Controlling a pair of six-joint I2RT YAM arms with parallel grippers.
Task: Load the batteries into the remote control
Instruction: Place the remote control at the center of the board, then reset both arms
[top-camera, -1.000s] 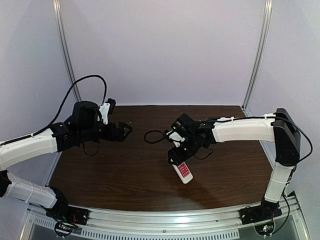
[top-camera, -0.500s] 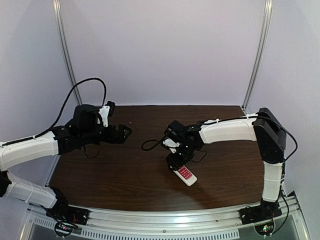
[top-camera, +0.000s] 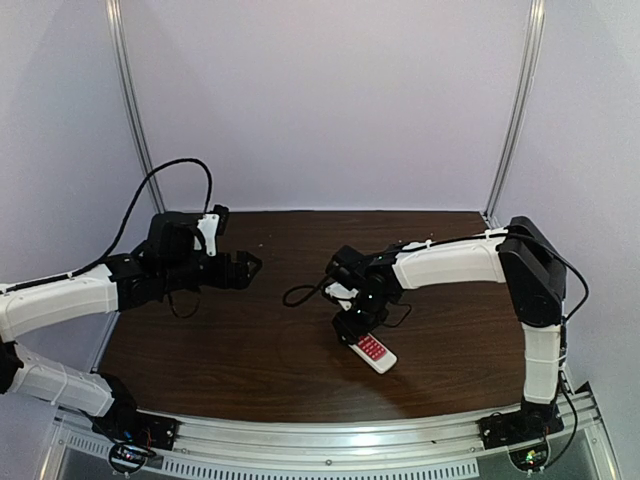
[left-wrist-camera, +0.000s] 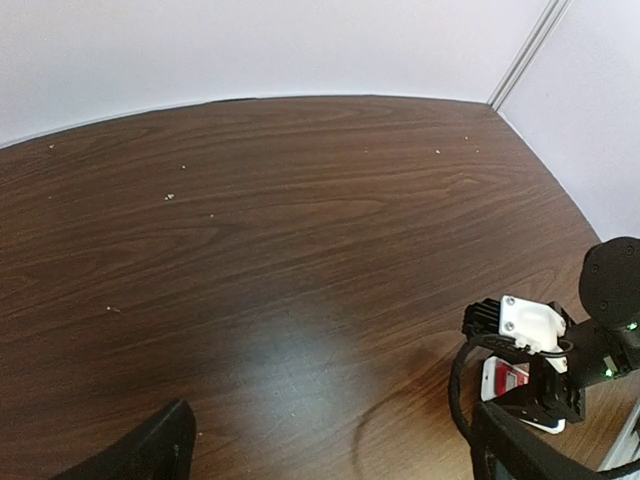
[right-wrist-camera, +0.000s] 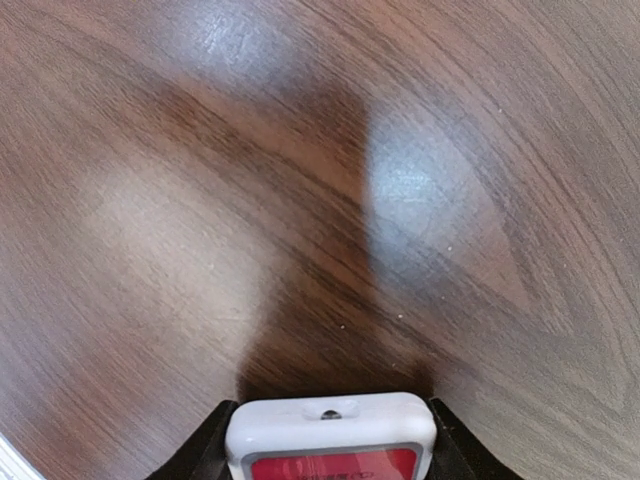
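The right jaws clamp one short end of the remote control (top-camera: 374, 351), with a dark finger (right-wrist-camera: 203, 450) on each side of its white edge and the red button face up. It slants toward the lower centre of the top view, low over the bench (top-camera: 250, 340); I cannot tell whether it touches. The left jaws stand wide apart and hold nothing, left of centre.

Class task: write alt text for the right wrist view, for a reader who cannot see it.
A slim white remote control with a red panel sits bottom centre, gripped between two black fingers. Beyond it lies dark brown wooden tabletop with pale glare patches.
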